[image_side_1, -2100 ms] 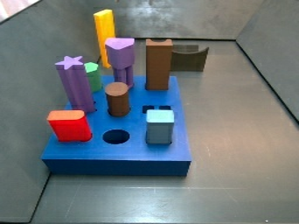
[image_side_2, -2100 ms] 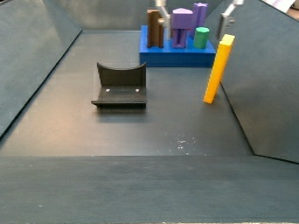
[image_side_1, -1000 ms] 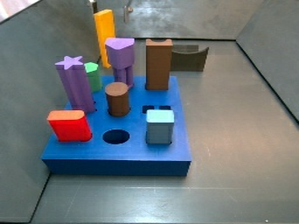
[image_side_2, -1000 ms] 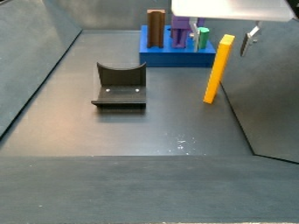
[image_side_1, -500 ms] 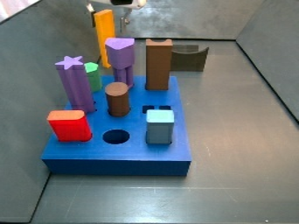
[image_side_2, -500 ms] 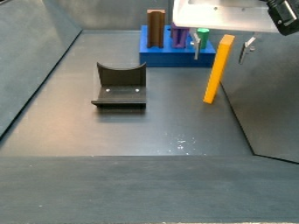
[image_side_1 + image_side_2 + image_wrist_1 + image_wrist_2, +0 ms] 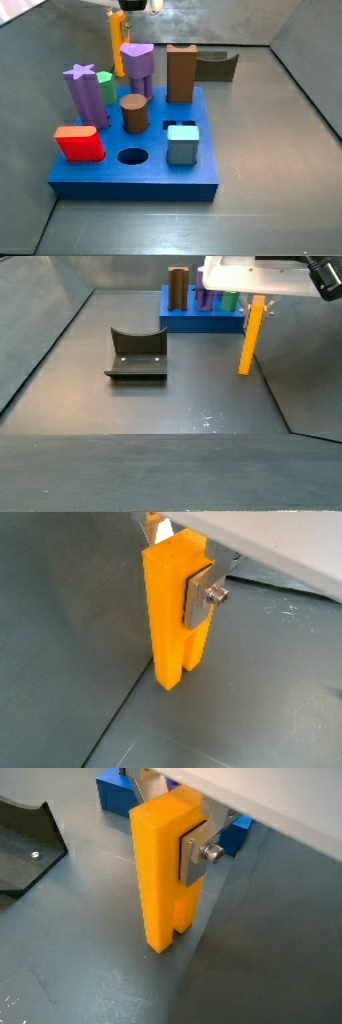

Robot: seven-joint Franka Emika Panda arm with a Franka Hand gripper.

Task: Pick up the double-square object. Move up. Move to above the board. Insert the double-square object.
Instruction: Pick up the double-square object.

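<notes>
Both wrist views show the gripper (image 7: 181, 574) at the top of the double-square object (image 7: 177, 612), with one silver finger (image 7: 201, 850) pressed flat against its upper side; the fingers are narrow, clamped on the bar. The bar stands upright, and its lower end looks to be at the floor (image 7: 80, 968) or just above it; I cannot tell which from these angles.

In a side view the yellow-orange bar (image 7: 249, 338) is just beside the right wall, near the board (image 7: 201, 322) but apart from it, and well apart from the fixture (image 7: 136, 354). In a side view the board (image 7: 134, 175) carries several other pegs, and one round hole (image 7: 132, 156) at the front is free.

I judge that the pick-up step is finishing. The next move calls for a straight lift, high enough that the bar's lower end passes over the tall pegs, before travelling to above the board.
</notes>
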